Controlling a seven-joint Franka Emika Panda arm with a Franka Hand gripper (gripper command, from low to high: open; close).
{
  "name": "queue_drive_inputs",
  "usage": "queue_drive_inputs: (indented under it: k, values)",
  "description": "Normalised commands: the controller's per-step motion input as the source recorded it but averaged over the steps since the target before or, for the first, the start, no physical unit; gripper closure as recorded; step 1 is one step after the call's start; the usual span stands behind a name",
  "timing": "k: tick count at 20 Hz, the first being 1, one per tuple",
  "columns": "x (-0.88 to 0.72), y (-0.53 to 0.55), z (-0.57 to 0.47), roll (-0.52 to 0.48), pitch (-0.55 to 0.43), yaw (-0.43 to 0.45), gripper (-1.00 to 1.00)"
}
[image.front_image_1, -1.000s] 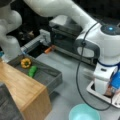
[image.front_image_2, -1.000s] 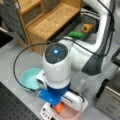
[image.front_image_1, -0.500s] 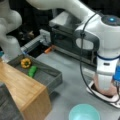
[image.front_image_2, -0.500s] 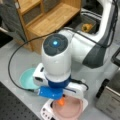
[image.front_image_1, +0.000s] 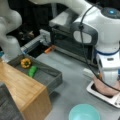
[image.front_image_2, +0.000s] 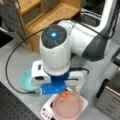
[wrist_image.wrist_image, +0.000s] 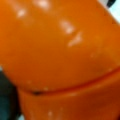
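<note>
Grey matte tabletop (image.front_image_1: 75, 75); round pink bowl (image.front_image_2: 67, 106) on square white scale (image.front_image_2: 47, 112). Hand (image.front_image_2: 64, 95) low over bowl, pinching glossy orange piece (wrist_image.wrist_image: 60, 50). Smooth teal bowl (image.front_image_1: 84, 113) nearby.

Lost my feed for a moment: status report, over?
Gripper low over pink bowl on white scale. Orange object fills wrist view. Teal bowl nearby.

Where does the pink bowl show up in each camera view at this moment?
Front view: pink bowl at lower right, on the white scale, under the arm.
Front view: pink bowl at bottom centre, below the arm's blue wrist.
Wrist view: not in it; an orange object fills it.
Shared landmark: teal bowl.
</note>
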Motion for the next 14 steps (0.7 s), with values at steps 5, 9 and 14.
queue_drive_inputs:
  k: [5,9,14]
  values:
    - [-0.05,-0.21,0.18,0.071,0.172,0.713,1.00]
    - [-0.09,-0.19,0.16,0.134,0.125,0.559,1.00]
    - [-0.14,-0.09,0.15,0.152,0.025,0.480,1.00]
